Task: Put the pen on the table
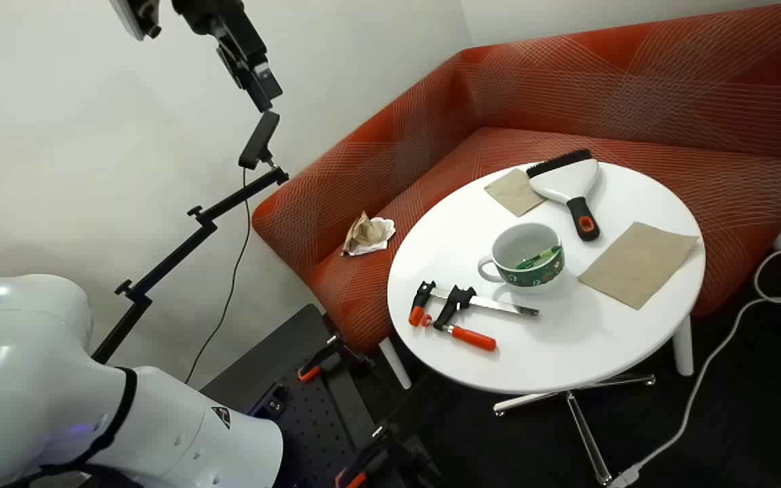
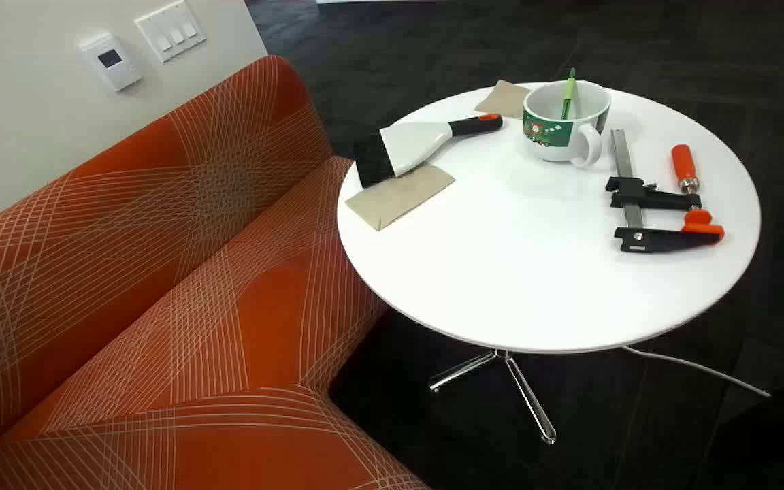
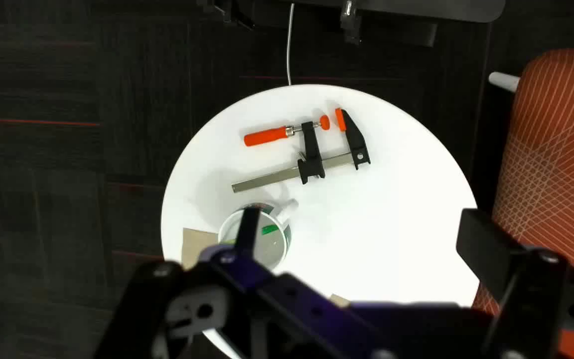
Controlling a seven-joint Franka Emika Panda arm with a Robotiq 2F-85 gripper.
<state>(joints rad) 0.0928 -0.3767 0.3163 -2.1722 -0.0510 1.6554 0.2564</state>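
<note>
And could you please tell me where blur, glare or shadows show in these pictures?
In the wrist view, the gripper is blurred, the table looks washed out and a soft shadow lies beside the mug; in an exterior view, small highlights gleam on the arm.

looks like office lounge | patterned red-orange sofa (image 2: 160, 286) | round white table (image 2: 501, 272) | wall switches (image 2: 171, 31) | dark carpet (image 3: 48, 184)
</note>
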